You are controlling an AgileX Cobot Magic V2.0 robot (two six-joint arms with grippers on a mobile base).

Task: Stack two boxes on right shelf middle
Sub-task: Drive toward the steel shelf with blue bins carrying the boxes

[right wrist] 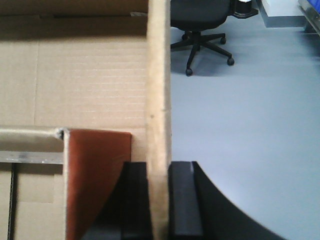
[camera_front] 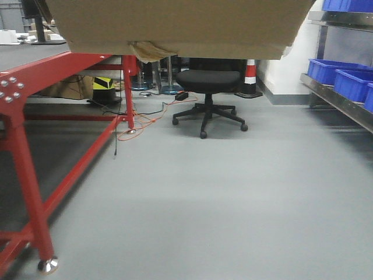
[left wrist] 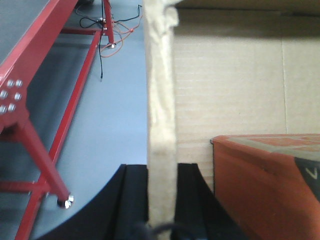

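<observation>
We hold the box (camera_front: 180,26) up between our grippers. Our left gripper (left wrist: 161,172) pinches its left wall tight, and our right gripper (right wrist: 159,170) pinches its right wall.

Soft, even overhead light; the floor (camera_front: 233,204) shows a dull sheen. The box (camera_front: 175,23) looms dim and shadowed. Both wrist views blur close up.

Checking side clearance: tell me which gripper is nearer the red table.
Left. The left gripper, shut on the box's left wall, has the red table off to its outer side. The right gripper holds the opposite wall, with the box between it and the table.
</observation>
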